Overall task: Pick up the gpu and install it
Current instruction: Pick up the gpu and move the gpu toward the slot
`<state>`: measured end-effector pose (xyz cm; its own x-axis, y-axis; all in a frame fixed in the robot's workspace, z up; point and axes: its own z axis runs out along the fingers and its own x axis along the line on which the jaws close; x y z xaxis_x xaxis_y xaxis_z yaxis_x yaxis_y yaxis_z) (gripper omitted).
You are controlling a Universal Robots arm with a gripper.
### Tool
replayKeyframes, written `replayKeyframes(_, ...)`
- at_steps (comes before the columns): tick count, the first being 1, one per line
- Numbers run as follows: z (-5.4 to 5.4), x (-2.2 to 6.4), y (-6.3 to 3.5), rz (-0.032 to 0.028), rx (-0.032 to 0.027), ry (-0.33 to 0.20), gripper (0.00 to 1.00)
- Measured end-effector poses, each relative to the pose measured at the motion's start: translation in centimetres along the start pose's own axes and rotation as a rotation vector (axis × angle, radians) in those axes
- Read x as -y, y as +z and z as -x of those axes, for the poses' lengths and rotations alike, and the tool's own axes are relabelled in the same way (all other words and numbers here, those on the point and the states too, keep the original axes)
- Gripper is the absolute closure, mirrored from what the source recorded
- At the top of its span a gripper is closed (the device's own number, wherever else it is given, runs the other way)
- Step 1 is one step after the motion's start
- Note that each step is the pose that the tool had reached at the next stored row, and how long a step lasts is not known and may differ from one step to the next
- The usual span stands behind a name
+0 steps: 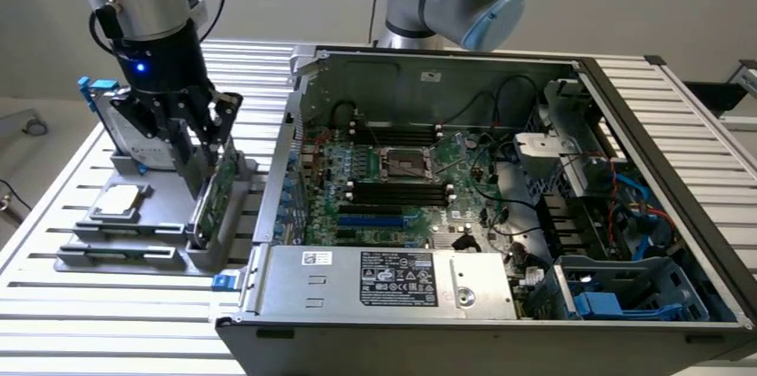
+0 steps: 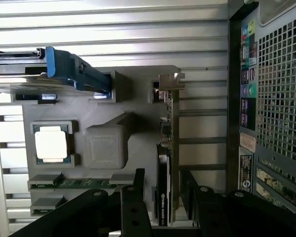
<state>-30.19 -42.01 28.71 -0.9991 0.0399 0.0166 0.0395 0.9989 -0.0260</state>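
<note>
The gpu (image 1: 214, 205) stands on edge in a slot of the grey parts holder (image 1: 130, 247), at the exterior view's left, its green board facing the computer case. In the wrist view the gpu (image 2: 167, 148) appears edge-on, with its black shroud on one side and its silver bracket (image 2: 170, 85) at the far end. My gripper (image 1: 199, 166) hangs directly over the card, open. My gripper (image 2: 163, 195) straddles the card's near end, one finger (image 2: 134, 197) clear of the shroud and the other close beside the board.
The holder also carries a processor chip (image 2: 51, 144), two memory sticks (image 2: 79, 181) and a hard drive in a blue frame (image 2: 76, 74). The open computer case (image 1: 497, 323) lies to the exterior view's right, its motherboard (image 1: 391, 181) exposed. Slatted aluminium table (image 1: 106, 323) lies underneath.
</note>
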Motion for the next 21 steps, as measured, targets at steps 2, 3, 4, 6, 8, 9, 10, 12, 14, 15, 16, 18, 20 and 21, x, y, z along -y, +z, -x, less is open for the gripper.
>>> replayKeyframes(2,0.0,0.2,0.35,-0.0002,-0.0001,-0.001,0.58)
replayKeyframes(3,0.0,0.28,0.54,0.0,0.0,-0.002,0.58)
replayKeyframes(4,0.0,0.36,0.73,0.0,0.0001,-0.003,0.58)
replayKeyframes(6,0.1,0.46,1.1,-0.0001,0.0001,-0.004,0.58)
replayKeyframes(8,0.1,0.52,1.46,-0.0001,0.0001,-0.005,0.58)
replayKeyframes(9,0.1,0.54,1.64,-0.0001,0.0002,-0.005,0.58)
replayKeyframes(10,0.2,0.55,1.82,-0.0001,0.0002,-0.006,0.58)
replayKeyframes(12,0.2,0.55,2.18,-0.0001,0.0006,-0.008,0.58)
replayKeyframes(14,0.3,0.54,2.54,-0.0001,0.0011,-0.011,0.58)
replayKeyframes(15,0.3,0.54,2.72,-0.0002,0.0012,-0.012,0.58)
replayKeyframes(16,0.3,0.53,2.9,-0.0002,0.0014,-0.012,0.58)
replayKeyframes(18,0.3,0.53,3.28,-0.0001,0.0019,-0.013,0.58)
replayKeyframes(20,0.3,0.52,3.62,-0.0002,0.002,-0.014,0.58)
replayKeyframes(21,0.3,0.51,3.79,-0.0002,0.0027,-0.015,0.58)
